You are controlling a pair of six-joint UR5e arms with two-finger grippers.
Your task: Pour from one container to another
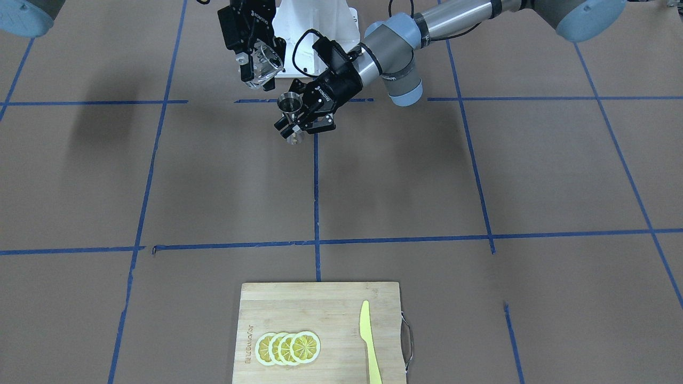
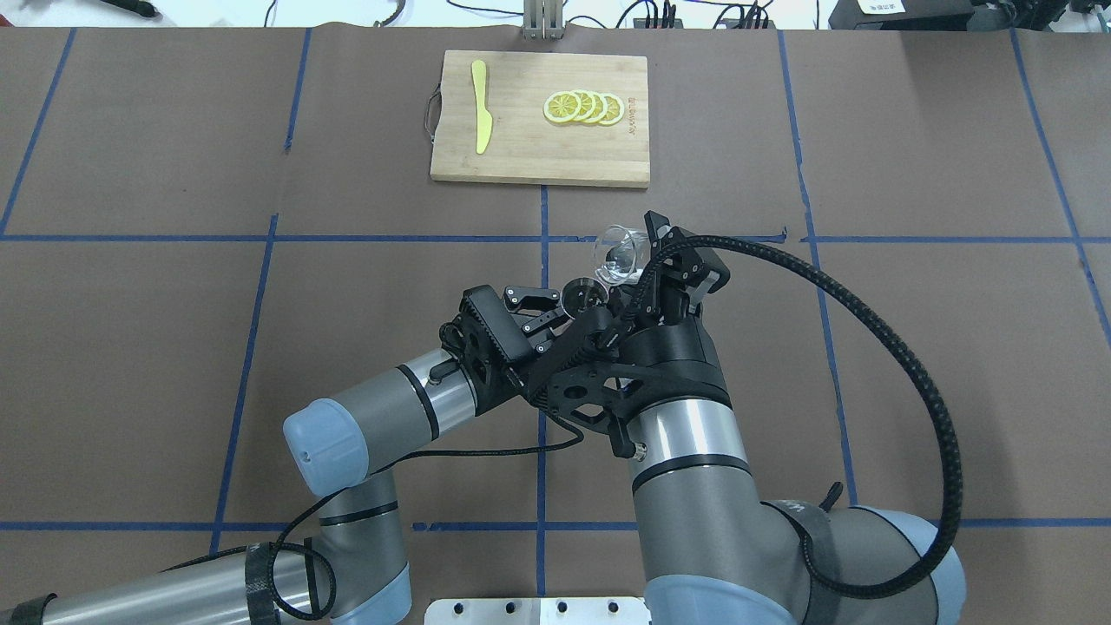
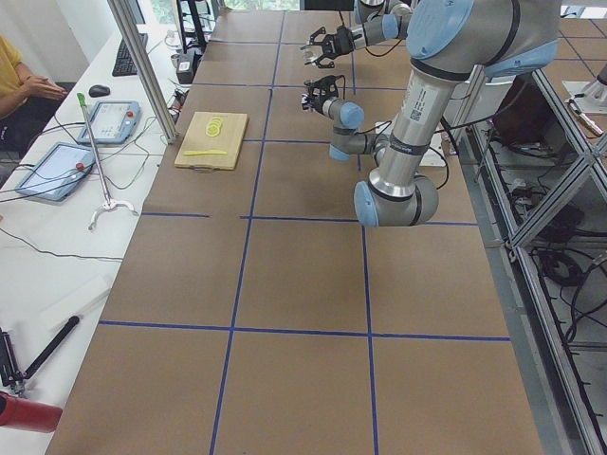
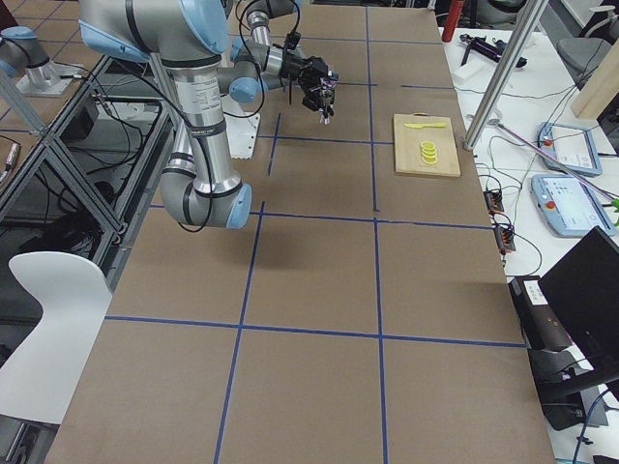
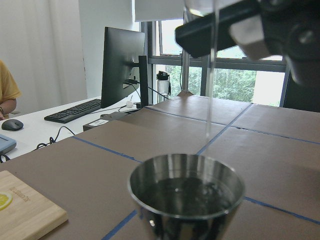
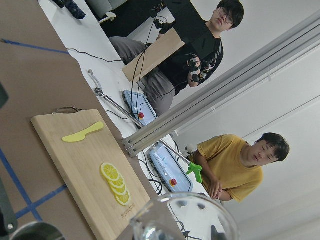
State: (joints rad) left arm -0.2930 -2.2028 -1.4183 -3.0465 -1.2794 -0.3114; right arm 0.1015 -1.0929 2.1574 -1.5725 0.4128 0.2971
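The clear glass tumbler (image 1: 265, 63), the one container, is held tilted in the air with my right gripper (image 1: 255, 58) shut on it. Just below it is the other container, a silver hourglass jigger (image 1: 290, 102), upright and clamped at its waist by my left gripper (image 1: 295, 121). From overhead the tumbler (image 2: 619, 255) leans its mouth toward the jigger (image 2: 580, 295). In the left wrist view a thin clear stream (image 5: 210, 90) falls into the jigger's upper cup (image 5: 186, 192), which holds liquid. The right wrist view shows the tumbler's rim (image 6: 182, 215) at the bottom.
A wooden cutting board (image 1: 320, 304) with lemon slices (image 1: 288, 348) and a yellow knife (image 1: 368, 341) lies at the table's far edge from the robot. The white robot base plate (image 1: 315, 32) is behind the grippers. People (image 6: 235, 165) sit beyond the board.
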